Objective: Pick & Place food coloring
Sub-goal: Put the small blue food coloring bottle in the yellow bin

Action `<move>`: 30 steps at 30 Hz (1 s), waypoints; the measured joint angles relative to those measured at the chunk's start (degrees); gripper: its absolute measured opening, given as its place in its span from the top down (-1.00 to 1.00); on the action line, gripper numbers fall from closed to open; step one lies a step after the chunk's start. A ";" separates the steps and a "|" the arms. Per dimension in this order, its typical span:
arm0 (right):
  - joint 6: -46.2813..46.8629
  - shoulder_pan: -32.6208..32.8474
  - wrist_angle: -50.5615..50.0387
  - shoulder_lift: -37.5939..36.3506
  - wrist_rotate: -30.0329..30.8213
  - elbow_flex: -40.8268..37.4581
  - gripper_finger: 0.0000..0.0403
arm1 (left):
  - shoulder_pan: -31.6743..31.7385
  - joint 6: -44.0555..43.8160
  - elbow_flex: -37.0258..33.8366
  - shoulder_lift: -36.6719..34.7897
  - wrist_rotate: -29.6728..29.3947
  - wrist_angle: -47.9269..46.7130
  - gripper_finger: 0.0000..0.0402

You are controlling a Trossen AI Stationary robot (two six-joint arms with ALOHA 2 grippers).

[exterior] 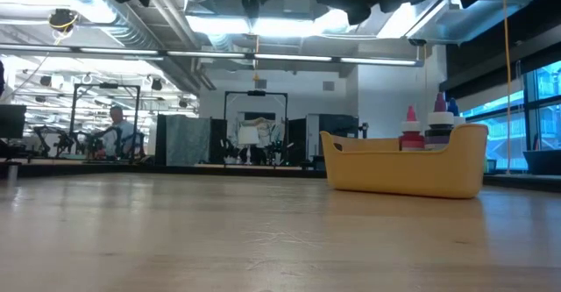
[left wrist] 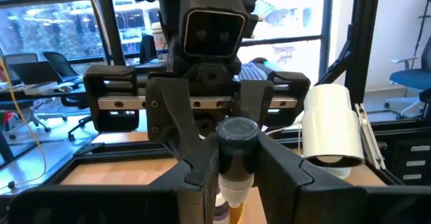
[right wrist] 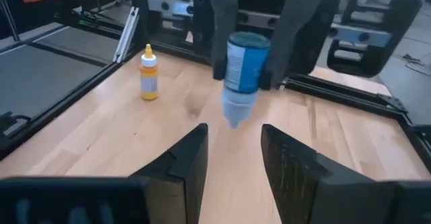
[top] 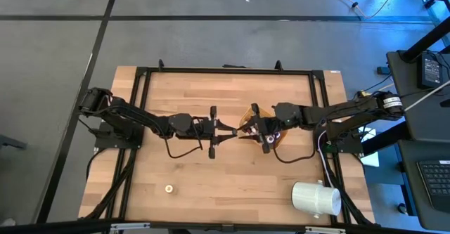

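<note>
Bottle (right wrist: 244, 72) of food coloring, blue-labelled, hangs cap-down above table centre, pinched between left gripper (top: 240, 131) fingers, yellow bowl (exterior: 403, 165) of more bottles just at its 3 o'clock, right gripper (right wrist: 232, 160) there, jaws narrowly parted and empty, one orange bottle (right wrist: 149, 72) at table's 7 o'clock.

The bowl (top: 271, 137) sits near the middle of the table (top: 183, 171), holding upright bottles (exterior: 410, 128), with the left pincer (top: 242, 131) at its left edge gripping one bottle (left wrist: 235, 158), the right pincer (top: 266, 144) over it, the cylinder (top: 316, 197) toward the table's front right corner, and a lone bottle (top: 169, 189) front left.
</note>
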 joint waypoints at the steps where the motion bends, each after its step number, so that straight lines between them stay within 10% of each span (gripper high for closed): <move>1: -0.01 0.00 0.44 0.15 -0.01 0.00 0.30 | 0.00 -0.01 0.00 0.00 -0.01 0.02 0.60; 30: -0.68 -0.07 6.94 1.34 0.00 0.00 0.30 | 0.04 0.17 0.00 0.00 -0.01 2.12 0.60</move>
